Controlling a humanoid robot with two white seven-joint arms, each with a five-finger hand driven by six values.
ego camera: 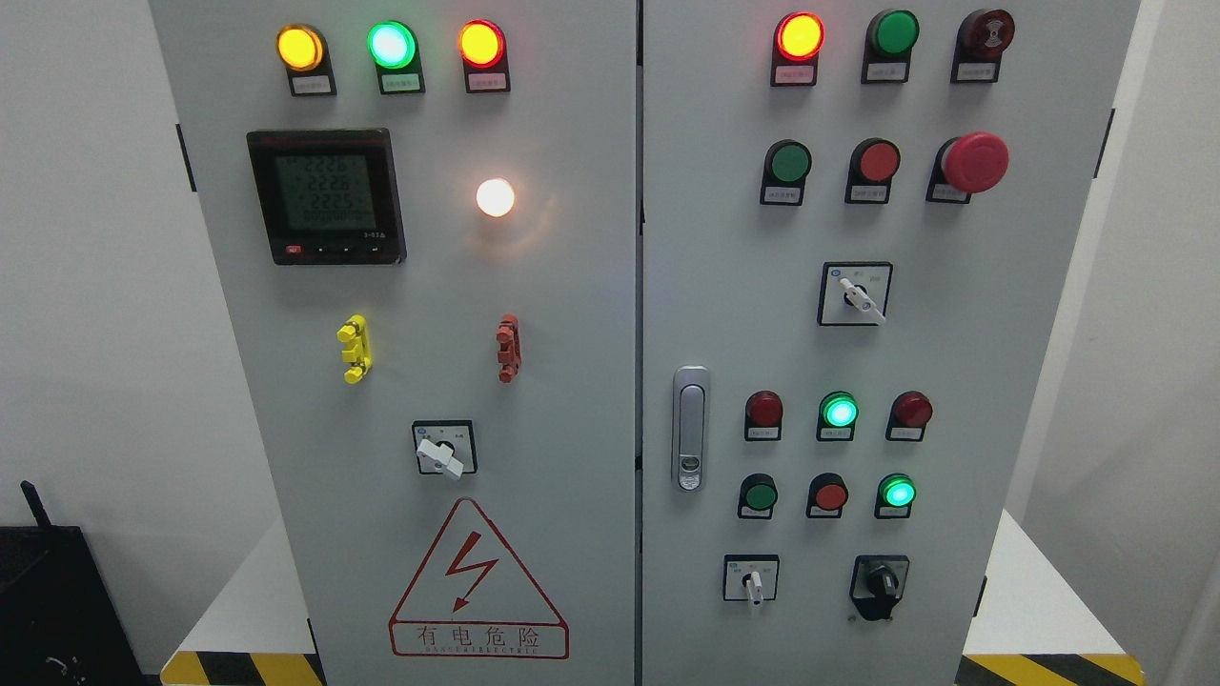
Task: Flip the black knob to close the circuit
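Note:
The black knob (881, 583) sits at the lower right of the grey cabinet's right door (963, 381), its handle pointing down and slightly left. Left of it is a small white selector switch (753, 581). Neither of my hands nor arms shows in the head view.
The right door carries a red mushroom stop button (974, 162), a white rotary switch (856, 295), lit green lamps (839, 412) and a door latch (690, 429). The left door has a meter display (326, 196), a white selector (442, 452) and a red warning triangle (477, 586).

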